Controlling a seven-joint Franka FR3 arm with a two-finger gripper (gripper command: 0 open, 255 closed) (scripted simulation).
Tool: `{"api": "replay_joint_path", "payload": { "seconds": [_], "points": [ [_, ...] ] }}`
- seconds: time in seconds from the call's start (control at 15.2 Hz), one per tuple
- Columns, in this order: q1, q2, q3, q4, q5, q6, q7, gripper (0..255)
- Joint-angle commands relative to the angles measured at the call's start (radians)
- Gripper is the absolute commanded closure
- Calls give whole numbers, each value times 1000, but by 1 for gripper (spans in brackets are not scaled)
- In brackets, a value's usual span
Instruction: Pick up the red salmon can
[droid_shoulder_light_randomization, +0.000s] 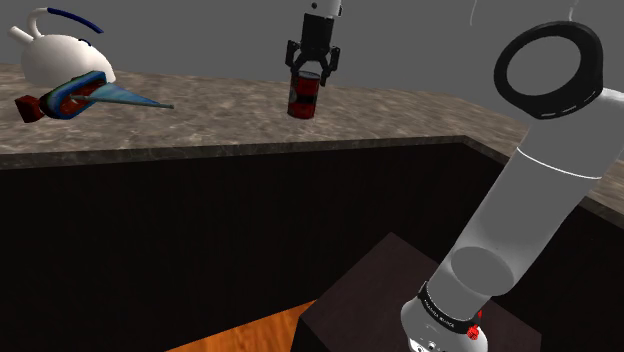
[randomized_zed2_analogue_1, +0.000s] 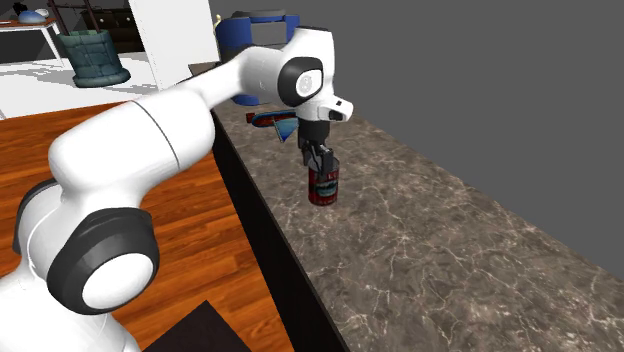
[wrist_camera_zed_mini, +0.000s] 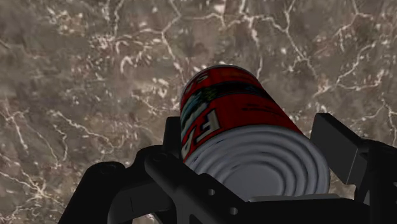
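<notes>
Salmon can (droid_shoulder_light_randomization: 303, 97): red label, above the marbled worktop (droid_shoulder_light_randomization: 400, 115).
Claw (droid_shoulder_light_randomization: 311, 70): grasping the can's top, upper centre of shoulder view.

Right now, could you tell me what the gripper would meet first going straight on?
The gripper points down at the marbled countertop with the red can clasped in it. The can's lower end would meet the countertop first; how much gap, if any, lies beneath it is unclear.
</notes>
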Motion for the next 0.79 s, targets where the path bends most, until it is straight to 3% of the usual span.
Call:
{"api": "replay_joint_path", "payload": {
  "seconds": [0.0,0.59,0.73],
  "points": [
    [0,12,0,45,-1,-32,-1,255],
    [3,90,2,278,-6,-188,1,255],
    [3,92,2,282,-6,-190,1,255]
  ]
}}
